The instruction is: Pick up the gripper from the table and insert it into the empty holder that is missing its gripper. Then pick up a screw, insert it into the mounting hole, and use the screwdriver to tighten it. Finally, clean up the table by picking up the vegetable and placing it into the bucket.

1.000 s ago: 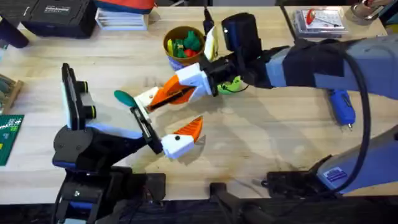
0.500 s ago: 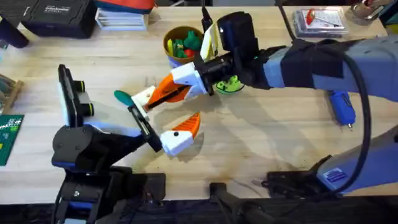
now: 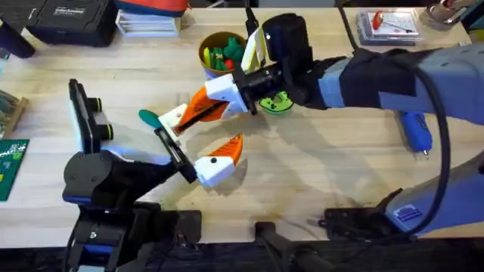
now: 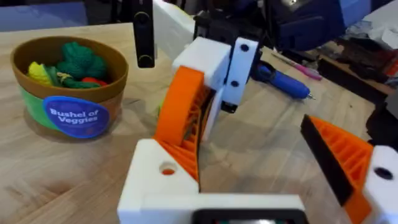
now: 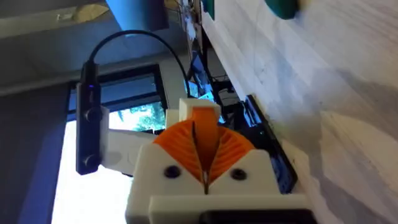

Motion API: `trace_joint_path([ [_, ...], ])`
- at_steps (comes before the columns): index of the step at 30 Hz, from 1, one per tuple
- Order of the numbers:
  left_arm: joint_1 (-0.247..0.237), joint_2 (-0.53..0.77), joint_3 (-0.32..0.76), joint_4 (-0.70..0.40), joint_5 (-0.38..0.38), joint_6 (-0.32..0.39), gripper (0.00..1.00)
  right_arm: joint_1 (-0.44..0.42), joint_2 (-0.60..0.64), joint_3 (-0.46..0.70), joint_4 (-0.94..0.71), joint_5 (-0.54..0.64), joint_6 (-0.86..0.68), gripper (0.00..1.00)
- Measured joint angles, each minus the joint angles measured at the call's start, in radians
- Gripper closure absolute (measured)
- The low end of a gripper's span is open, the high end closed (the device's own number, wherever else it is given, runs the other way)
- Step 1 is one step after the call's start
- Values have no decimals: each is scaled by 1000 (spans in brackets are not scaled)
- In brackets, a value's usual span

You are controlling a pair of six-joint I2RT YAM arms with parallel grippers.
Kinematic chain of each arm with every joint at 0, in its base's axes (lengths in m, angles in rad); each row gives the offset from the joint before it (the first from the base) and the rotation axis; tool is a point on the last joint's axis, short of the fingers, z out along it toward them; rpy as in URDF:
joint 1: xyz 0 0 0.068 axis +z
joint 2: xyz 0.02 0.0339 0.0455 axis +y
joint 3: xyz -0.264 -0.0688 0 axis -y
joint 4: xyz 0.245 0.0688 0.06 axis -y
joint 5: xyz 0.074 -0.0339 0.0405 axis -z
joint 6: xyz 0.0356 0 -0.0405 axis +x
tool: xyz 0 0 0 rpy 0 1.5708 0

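Reaching across the middle from the right, the right gripper (image 3: 206, 108) has its orange pads closed narrow, pinching the gripper (image 4: 180, 118), the loose orange ribbed wedge, at their tips. That wedge lies against the holder (image 4: 158, 186), the white block with a round hole that forms one finger of the left gripper (image 3: 206, 134). The left gripper is spread wide: the holder finger sits on the far side, its other finger (image 3: 218, 162), white with an orange pad, on the near side, and the right arm's fingers come in over the gap between them. How far the wedge is seated in the holder I cannot tell, since the right gripper's white blocks cover the joint.

Just beside the holder on the left lies the vegetable (image 3: 150, 119), teal, flat on the table (image 3: 340, 174). Behind the two grippers stands the bucket (image 3: 223, 53), upright and holding green, yellow and red toy pieces; a lime-green ring (image 3: 278, 103) lies near it, partly under the right arm. The screwdriver (image 3: 414, 128) lies well apart to the right, just on the near side of the right arm's sleeve. At the far edge are a black case (image 3: 68, 19) and a clear box (image 3: 386, 23), and a green card (image 3: 9, 162) lies at the left edge
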Motion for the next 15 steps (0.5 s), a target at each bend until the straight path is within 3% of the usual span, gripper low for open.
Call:
trace_joint_path([
  [11, 0, 0, 0, 3, -26, 17, 15, 9, 0, 0, 37, 30, 8, 992],
  [15, 0, 0, 0, 3, -27, 19, 15, 9, 0, 0, 38, 32, 12, 946],
])
